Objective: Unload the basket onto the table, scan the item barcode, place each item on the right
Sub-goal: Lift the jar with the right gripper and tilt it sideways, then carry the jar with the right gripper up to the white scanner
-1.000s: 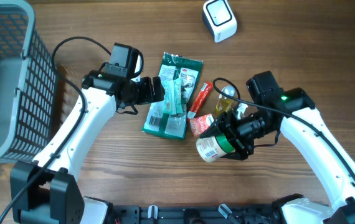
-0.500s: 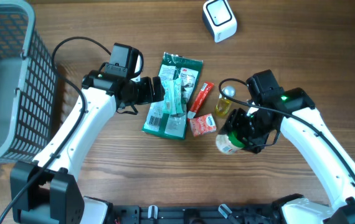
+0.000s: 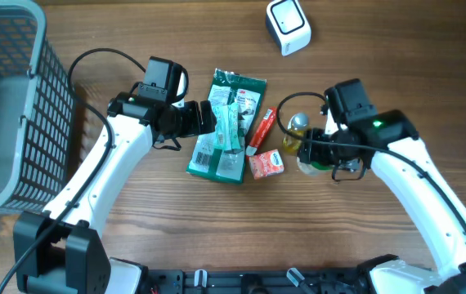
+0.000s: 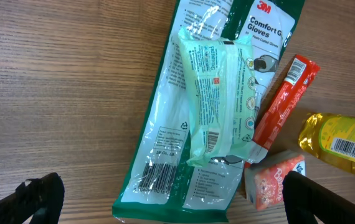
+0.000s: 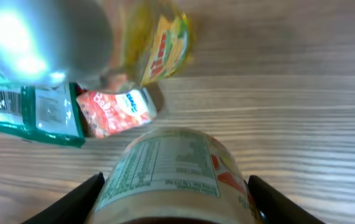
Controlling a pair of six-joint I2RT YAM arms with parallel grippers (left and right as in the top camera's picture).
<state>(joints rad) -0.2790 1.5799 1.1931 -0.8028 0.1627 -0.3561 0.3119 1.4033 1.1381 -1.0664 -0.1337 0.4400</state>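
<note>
Honestly, right claw (image 5: 176,202) is clamped on the jar (image 5: 171,171), well away from the scanner (image 3: 288,26), left claw (image 4: 171,200) gaping empty, and that slick round jar could twist so its barcode faces away.

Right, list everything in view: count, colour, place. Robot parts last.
basket: one, grey, far left
scanner: one, white, top, right of centre
gloves pack: one, green and clear, table centre
pale packet: one, light green, lying on the gloves pack
red tube: one, red, right of the gloves pack
small packet: one, orange-red, below the red tube
bottle: one, yellow, right of the red tube
jar: one, pale label, in the right gripper
table: one, brown wood
left gripper: black, open over the gloves pack
right gripper: black, closed on the jar
</note>
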